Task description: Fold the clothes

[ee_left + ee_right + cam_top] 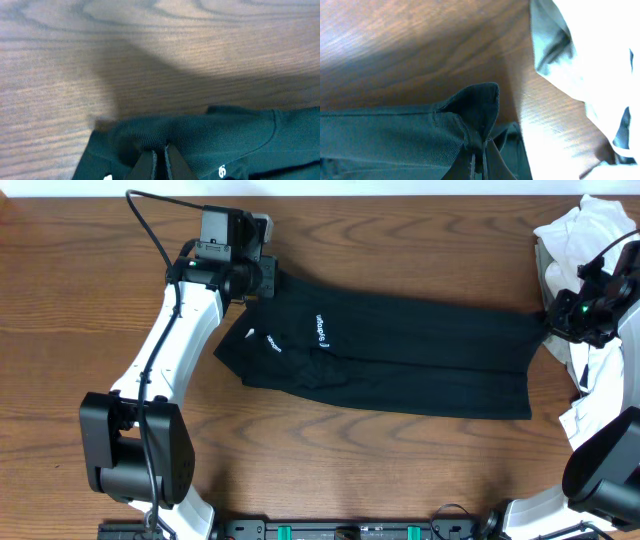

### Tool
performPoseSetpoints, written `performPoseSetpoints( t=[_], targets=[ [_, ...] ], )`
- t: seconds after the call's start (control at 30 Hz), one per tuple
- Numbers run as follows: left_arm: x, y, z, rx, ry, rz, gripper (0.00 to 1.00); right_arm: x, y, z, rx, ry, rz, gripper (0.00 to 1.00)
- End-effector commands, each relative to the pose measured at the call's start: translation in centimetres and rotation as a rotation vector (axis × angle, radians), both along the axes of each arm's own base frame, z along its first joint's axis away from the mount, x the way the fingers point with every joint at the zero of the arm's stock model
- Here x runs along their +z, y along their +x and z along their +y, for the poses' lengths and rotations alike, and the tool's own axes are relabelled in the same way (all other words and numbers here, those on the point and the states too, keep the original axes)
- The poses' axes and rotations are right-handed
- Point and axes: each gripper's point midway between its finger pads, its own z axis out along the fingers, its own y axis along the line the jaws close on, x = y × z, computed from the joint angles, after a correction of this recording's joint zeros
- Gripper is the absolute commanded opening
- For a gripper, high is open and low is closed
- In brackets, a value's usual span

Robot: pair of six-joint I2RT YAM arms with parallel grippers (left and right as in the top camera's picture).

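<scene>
Brown wood-grain surface (400, 240) is shown with open wood along its far edge and across the near strip, on either side of a black soft-fabric pair of trousers (400, 360) with white lettering. The garment is laid in a long band from left of centre to the right side. Its upper-left corner is pinched in the clenched left hand (262, 275), and its right end is gathered in the clenched right hand (548, 320). Crumpled white garments (590, 230) are heaped at the right edge, just beside that hand.
</scene>
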Motion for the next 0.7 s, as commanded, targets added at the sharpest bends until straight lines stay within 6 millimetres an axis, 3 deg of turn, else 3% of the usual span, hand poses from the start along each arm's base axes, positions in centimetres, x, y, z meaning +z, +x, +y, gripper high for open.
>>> performPoseSetpoints(
  t=[0.0, 0.3, 0.4, 0.47, 0.53, 0.67],
  targets=[
    [1.3, -0.2, 0.5, 0.018, -0.003, -0.013, 0.06, 0.1, -0.3, -1.0, -0.021, -0.045, 0.011, 0.01],
    [0.8, -0.9, 0.6, 0.018, 0.003, 0.022, 0.06, -1.7, -0.9, -1.2, -0.028, -0.061, 0.035, 0.04],
    [0.8, -0.8, 0.6, 0.018, 0.003, 0.022, 0.06, -2.6, -0.6, -1.4, -0.029, -0.068, 0.020, 0.29],
    [0.8, -0.9, 0.6, 0.019, 0.003, 0.022, 0.06, -2.9, -0.3, -1.5, -0.029, -0.072, 0.011, 0.39],
    [0.8, -0.9, 0.6, 0.019, 0.003, 0.022, 0.06, -3.0, -0.1, -1.6, -0.030, -0.075, 0.003, 0.43],
    [0.8, -0.9, 0.6, 0.019, 0.003, 0.023, 0.06, -2.9, 0.1, -1.7, -0.030, -0.078, -0.005, 0.44]
  ],
)
